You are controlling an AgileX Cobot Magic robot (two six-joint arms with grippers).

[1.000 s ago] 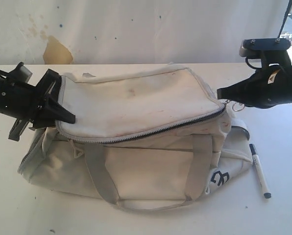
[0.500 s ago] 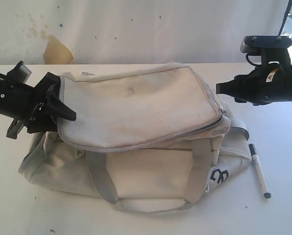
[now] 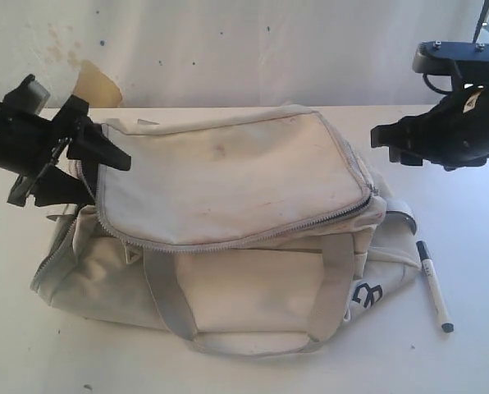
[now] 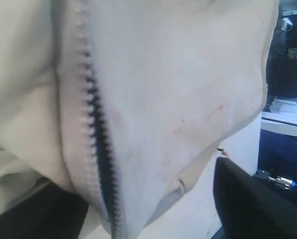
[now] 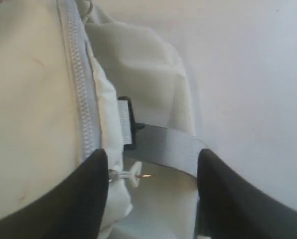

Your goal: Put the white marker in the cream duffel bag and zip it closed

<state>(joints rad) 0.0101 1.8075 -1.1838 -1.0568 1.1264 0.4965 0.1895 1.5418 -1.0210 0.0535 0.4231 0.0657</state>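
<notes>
The left gripper [image 3: 97, 174] stands spread at the left end of the bag [image 3: 244, 291], its jaws on either side of the edge of the top flap [image 3: 228, 168]. The left wrist view shows the fabric and zip [image 3: 228, 238] running between the two black fingers [image 4: 248, 204], but not whether they touch it. The right gripper [image 3: 381, 141] is spread too and holds nothing. It hangs over the right end of the bag, and in its wrist view the grey strap [image 5: 168, 147] lies below, between the fingers. The flap lies over the top of the bag, and a dark gap shows along the zip toward the right. The marker [image 3: 434, 287] lies on the desk [image 3: 474, 238] just right of the bag, dark cap toward the far side.
</notes>
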